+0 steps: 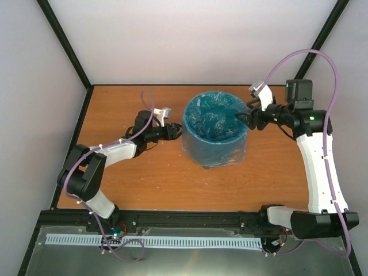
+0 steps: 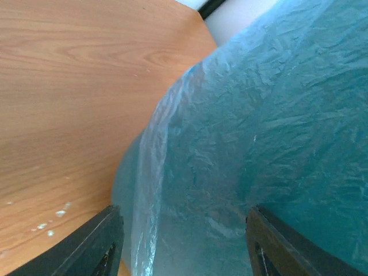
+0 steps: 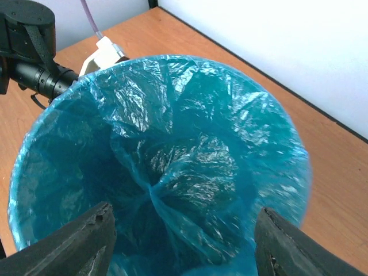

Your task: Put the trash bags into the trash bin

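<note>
A round, dark teal trash bin (image 1: 213, 153) stands upright in the middle of a wooden table (image 1: 144, 178), between the two grippers. A thin, glossy, light-blue trash bag (image 1: 215, 122) lines it. The film is pushed down inside, where it wrinkles and gathers into folds toward the bottom. Its edge is turned over the rim and hangs down the outside wall almost to the table.

The left gripper (image 1: 174, 131) sits low at the bin's left side, pointing at the wall. In the left wrist view its two dark fingers (image 2: 95, 244) are spread wide apart and hold nothing. The bag-covered wall fills the space ahead of and between them, very close. Whether either finger touches the film cannot be told. A loose, paler fold of film runs down just ahead of the finger on the left of that view, with bare wood beyond it.

The right gripper (image 1: 246, 118) is at the bin's right rim, higher up than the left one. In the right wrist view its fingers (image 3: 86, 244) are also spread wide, with nothing gripped. The bin's open mouth lies directly ahead of and below the fingertips, and the bag's crumpled centre falls midway between them. Beyond the far rim, opposite these fingers, the left arm (image 3: 34, 52) is visible.
</note>
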